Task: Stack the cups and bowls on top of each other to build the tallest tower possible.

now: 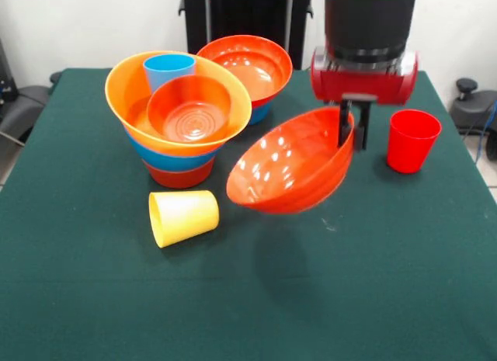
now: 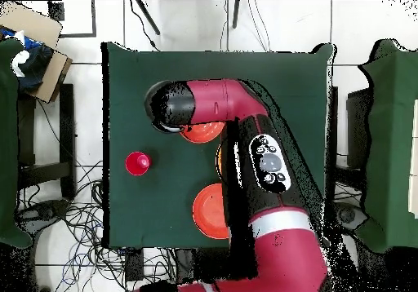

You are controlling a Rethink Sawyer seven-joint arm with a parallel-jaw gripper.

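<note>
The gripper (image 1: 354, 126) hangs from the red and black arm (image 2: 245, 117) with its dark fingers (image 1: 344, 124) closed over the rim of a wide shallow red-orange bowl (image 1: 291, 163). One finger sits inside the bowl and the other behind its wall, so the bowl is pinched at its upper edge. The bowl hangs tilted, its open side turned toward the front camera, lifted clear of the green counter (image 1: 248, 299), with its shadow lying below it.

Taking this held bowl as the landmark: the tower (image 1: 178, 116) stands on the counter to its left in the front view. The tower has a red-orange bowl at the bottom, a blue bowl above it and the huge orange bowl (image 1: 124, 89) on top; inside the orange bowl sit a small red-orange bowl (image 1: 190, 109) and the light blue cup (image 1: 169, 66). Behind the held bowl, and just beside the tower, a second wide red-orange bowl (image 1: 247, 66) rests in a blue bowl. The yellow cup (image 1: 183, 216) lies on its side in front of the tower, lower left of the held bowl. The red cup (image 1: 411, 140) stands upright to the held bowl's right, close to the gripper but apart from it.

In the overhead view the arm covers most of the pile; the red cup (image 2: 137, 163) shows alone on the counter.
</note>
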